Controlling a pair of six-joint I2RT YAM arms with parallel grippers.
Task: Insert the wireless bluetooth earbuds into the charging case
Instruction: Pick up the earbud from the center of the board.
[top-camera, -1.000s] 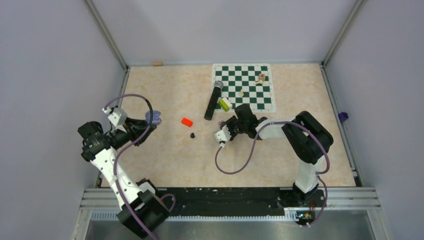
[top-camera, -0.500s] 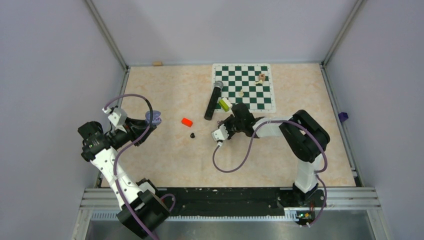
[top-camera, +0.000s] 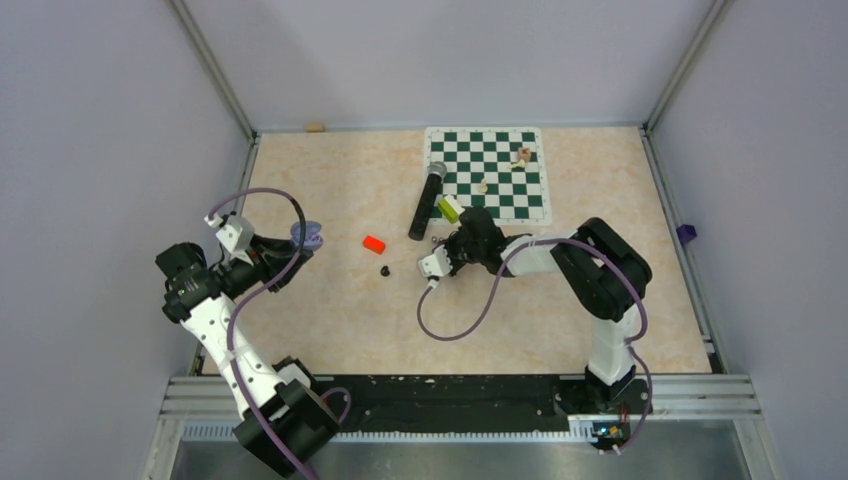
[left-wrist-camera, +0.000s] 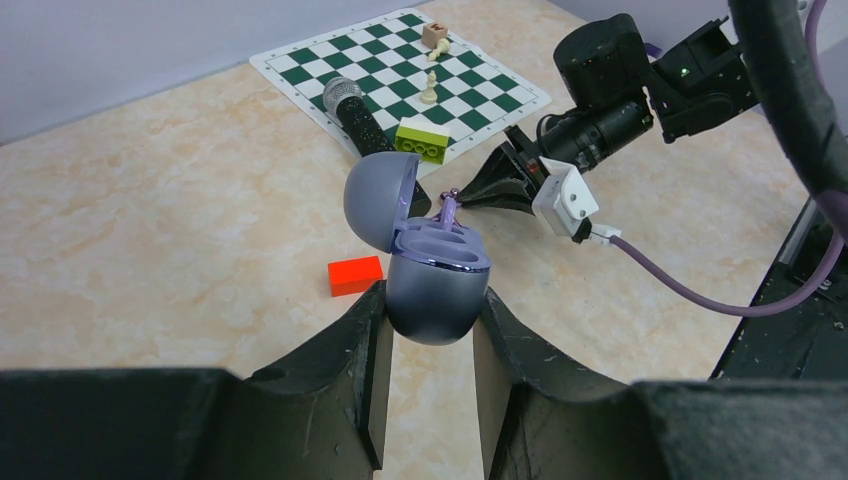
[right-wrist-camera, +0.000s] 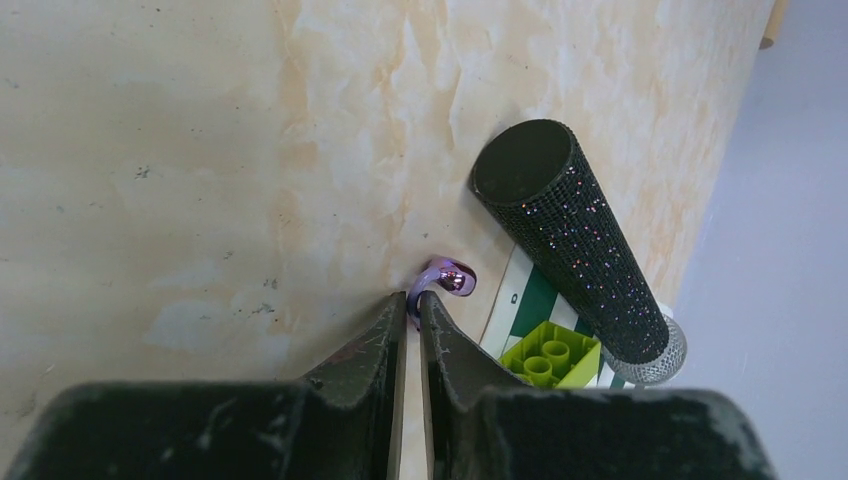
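Now in the pick-up step, judging from the right wrist view. Pinched between the nearly closed tips of the right gripper (right-wrist-camera: 412, 302): the stem of the purple earbud (right-wrist-camera: 447, 278), resting on the table (right-wrist-camera: 200, 150) just beside the butt end of the microphone (right-wrist-camera: 570, 230). Clenched in the left gripper (left-wrist-camera: 430, 295), off to the left and raised above the table: the charging case (left-wrist-camera: 438, 285), with lid tipped open and two wells facing up, seemingly empty.

Next, probably: lift straight up without dragging, carry across to the left, turn the stem downward and lower into one well. Calls for a firm but light pinch: small, glossy, easy to lose or twist.

To mind on the way: the microphone and the green brick (right-wrist-camera: 548, 362) close behind the bud, at the edge of the chessboard (top-camera: 470, 150). Also the red block (left-wrist-camera: 355, 275) and one black earbud (top-camera: 385, 271), lying between the two arms. Cannot find a second black one.
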